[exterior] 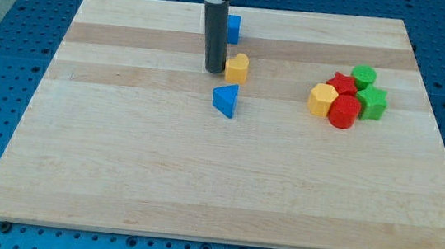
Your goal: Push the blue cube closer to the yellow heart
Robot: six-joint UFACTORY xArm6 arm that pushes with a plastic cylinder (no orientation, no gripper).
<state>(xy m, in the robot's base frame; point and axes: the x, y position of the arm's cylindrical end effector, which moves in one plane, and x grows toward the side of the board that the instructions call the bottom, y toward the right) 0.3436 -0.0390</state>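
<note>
The blue cube (233, 29) sits near the view's top, partly hidden behind the rod. The yellow heart (237, 67) lies just below it, a short gap apart. My tip (214, 71) rests on the board right at the heart's left side, below and slightly left of the blue cube. A blue triangular block (226, 100) lies just below the heart.
A cluster at the view's right holds a yellow hexagonal block (322, 99), a red star (342, 83), a red cylinder (344, 112), a green cylinder (363, 75) and a green star (371, 102). The wooden board (121, 147) has blue pegboard around it.
</note>
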